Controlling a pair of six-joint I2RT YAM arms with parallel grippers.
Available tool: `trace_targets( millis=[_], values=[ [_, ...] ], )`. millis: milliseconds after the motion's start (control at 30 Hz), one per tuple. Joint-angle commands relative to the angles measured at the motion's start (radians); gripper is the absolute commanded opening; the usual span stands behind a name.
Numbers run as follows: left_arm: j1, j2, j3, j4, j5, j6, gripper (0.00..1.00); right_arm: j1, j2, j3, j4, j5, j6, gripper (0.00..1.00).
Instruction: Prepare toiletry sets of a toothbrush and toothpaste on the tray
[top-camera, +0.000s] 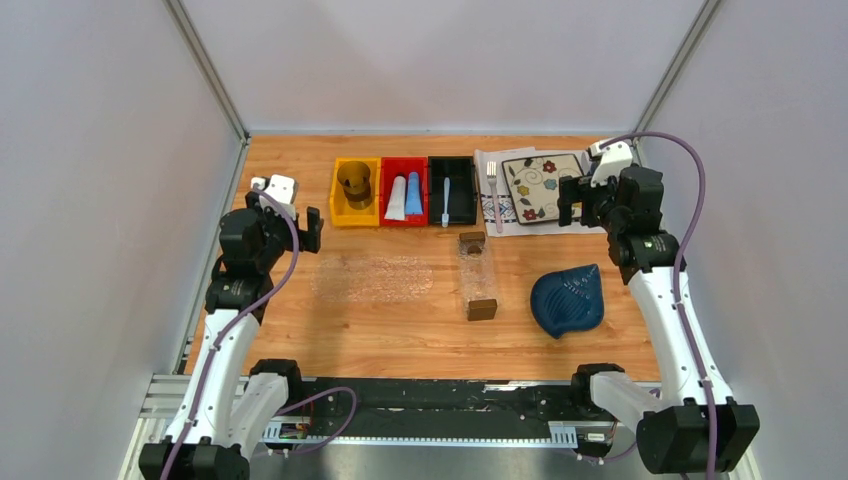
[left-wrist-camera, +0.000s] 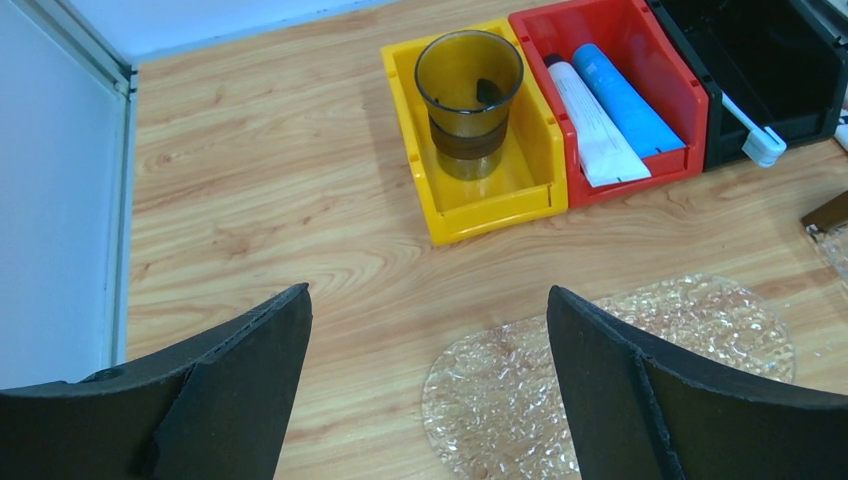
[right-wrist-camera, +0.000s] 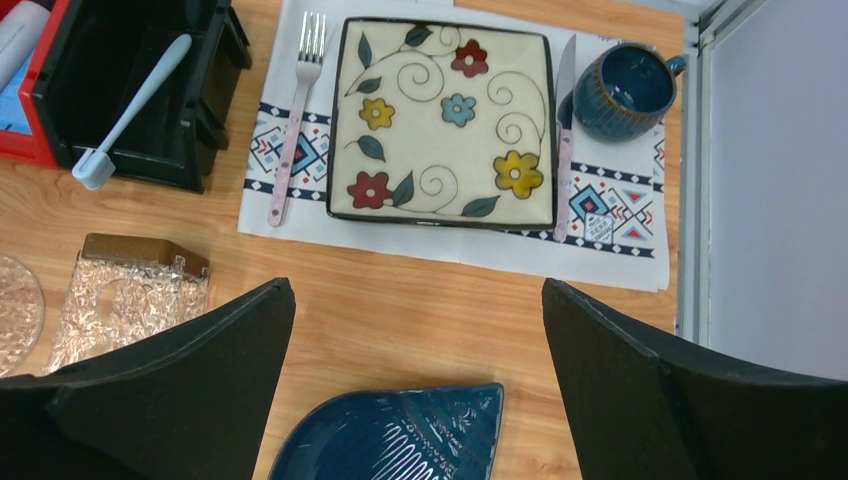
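Upper centre: a slim pale blue toothbrush (top-camera: 446, 200) lies in the black bin (top-camera: 462, 175), and white and blue toothpaste tubes (top-camera: 397, 198) lie in the red bin (top-camera: 404, 163). The clear textured tray (top-camera: 477, 272) lies mid-worktop (top-camera: 400, 330). The left hand (left-wrist-camera: 428, 300) and right hand (right-wrist-camera: 418, 290) gape, empty.

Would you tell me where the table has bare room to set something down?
Bare wood lies left of the yellow bin, and on the near side of the tray and blue leaf-shaped dish. The far row, up to the placemat, is crowded.
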Motion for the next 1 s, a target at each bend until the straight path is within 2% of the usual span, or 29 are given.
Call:
trace_targets(
  millis=[0,700,867,967],
  values=[
    [0.006,0.029,0.082,-0.037,0.052,0.022,0.95,0.004,0.017,0.025,-0.015,-0.014,0.025,1.0],
    [0.006,0.072,0.101,-0.063,0.148,-0.032,0.93,0.004,0.014,0.059,-0.259,0.009,-0.116,1.0],
    [0.006,0.074,0.094,-0.06,0.148,-0.029,0.93,0.016,0.034,0.076,-0.307,-0.108,-0.101,1.0],
    [0.004,0.071,0.093,-0.059,0.143,-0.027,0.93,0.052,0.061,0.079,-0.316,-0.126,-0.082,1.0]
  ],
)
